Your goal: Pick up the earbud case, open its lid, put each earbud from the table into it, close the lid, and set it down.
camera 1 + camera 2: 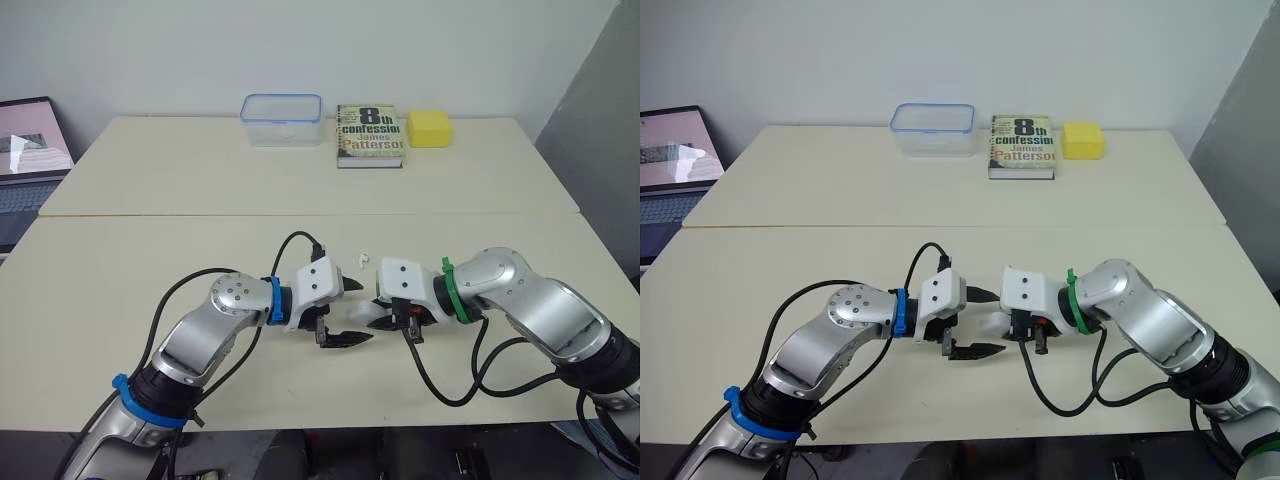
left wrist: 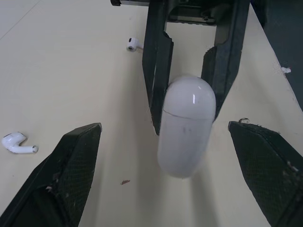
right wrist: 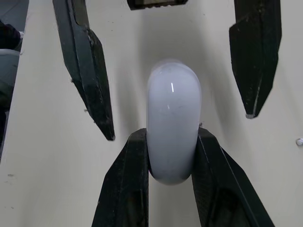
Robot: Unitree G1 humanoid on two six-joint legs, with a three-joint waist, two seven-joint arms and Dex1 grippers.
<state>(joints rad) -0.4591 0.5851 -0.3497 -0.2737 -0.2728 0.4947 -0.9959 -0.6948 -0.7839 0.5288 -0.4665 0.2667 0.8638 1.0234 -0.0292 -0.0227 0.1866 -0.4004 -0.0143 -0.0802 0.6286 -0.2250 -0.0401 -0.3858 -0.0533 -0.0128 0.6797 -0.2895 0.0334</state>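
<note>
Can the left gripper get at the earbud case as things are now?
Probably yes: the open left gripper faces the earbud case, held by the right gripper, with nothing between.

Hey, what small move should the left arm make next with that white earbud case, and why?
Probably close the left end effector on the free end of the glossy white pill-shaped earbud case. The right end effector clamps its other end, the lid looks shut, and the left fingers stand open on either side, apart from it.

Near table (image 1: 120, 300): earbud (image 2: 16, 143), second earbud (image 2: 133, 44); far table (image 1: 150, 160): container (image 1: 282, 119), book (image 1: 370, 135), yellow block (image 1: 430, 128).
</note>
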